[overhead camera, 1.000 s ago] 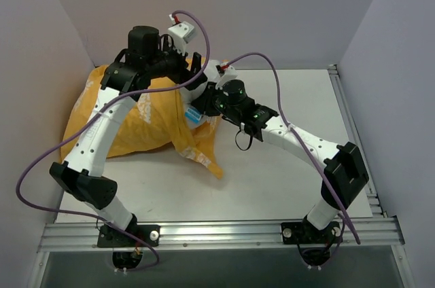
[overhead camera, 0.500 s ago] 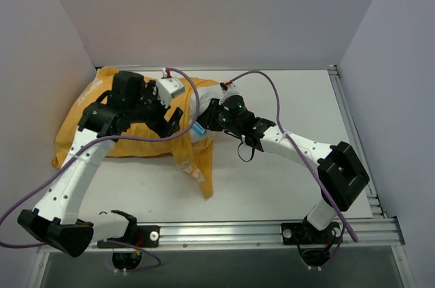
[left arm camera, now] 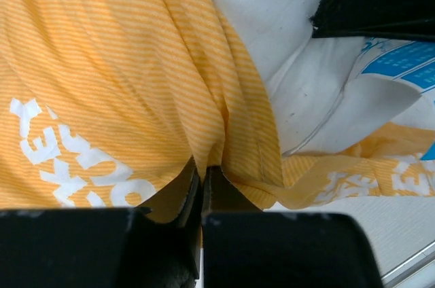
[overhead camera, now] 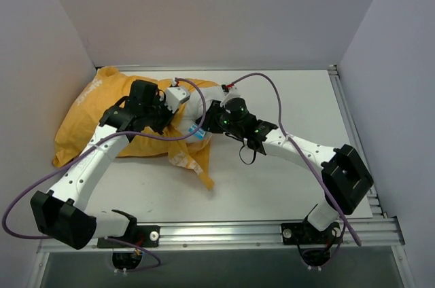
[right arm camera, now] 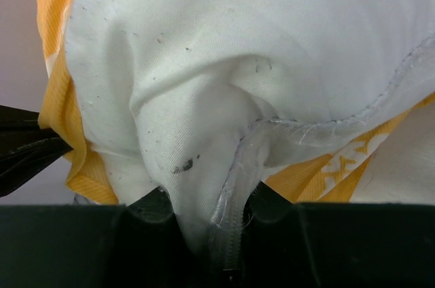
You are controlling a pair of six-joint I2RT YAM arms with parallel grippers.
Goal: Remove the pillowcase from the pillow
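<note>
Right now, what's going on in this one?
Two arms are working on a white pillow inside an orange pillowcase at the far left of the table. The left claw is shut on a fold of the pillowcase near its open end. The right claw is shut on the pillow's exposed corner, at the seam. Only that corner is out; most of the pillow sits inside the case.

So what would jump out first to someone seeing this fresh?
The big orange pillowcase lies bunched at the far left of the table, with the white pillow bulging from its open end near the middle. There the left gripper pinches an orange fold, while the right gripper pinches the pillow's corner.
</note>
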